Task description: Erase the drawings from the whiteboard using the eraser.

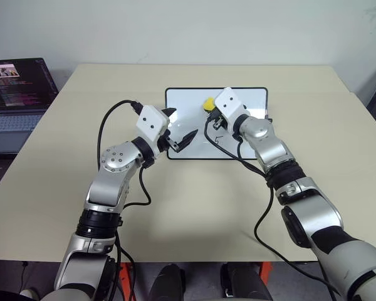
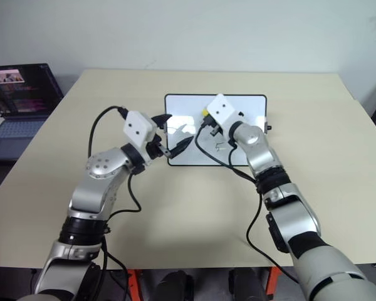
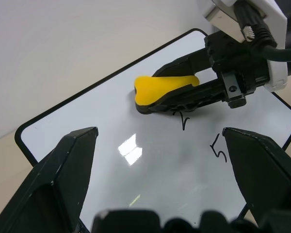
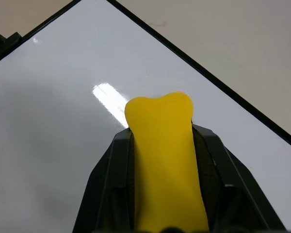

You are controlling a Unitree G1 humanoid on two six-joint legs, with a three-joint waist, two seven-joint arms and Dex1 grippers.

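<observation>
A small glossy white rectangular whiteboard [image 1: 194, 141] with a thin black frame and rounded corners lay flat on the pale beige surface [image 1: 62, 175], towards its far middle. The right hand [image 3: 184, 90] was clenched on a small yellow eraser [image 3: 162, 86] with a dark underside, its two black fingers [image 4: 109, 184] pressing the block from both sides. In the left wrist view the eraser's dark underside rested on the board's white face, in the far half of the board, and the yellow block stuck out past the fingertips.

Thin black handwritten drawings [image 3: 184, 119] showed on the board: a mark like a "2" just beside the eraser's near edge, and a "5" [image 3: 218, 151] a little apart from it, nearer the board's front right corner. Whether the eraser touched the "2" could not be told.

The left hand [image 1: 178, 128] was released, its two black fingers [image 3: 63, 179] spread wide apart and grasping nothing. It hovered over the board's near left part, pointing across towards the right hand, and stood apart from the eraser.

A bright reflection [image 3: 129, 149] lay on the board's face between the left hand's fingers. An open dark laptop [image 1: 15, 94] stood off the surface's far left corner, well apart from the board.
</observation>
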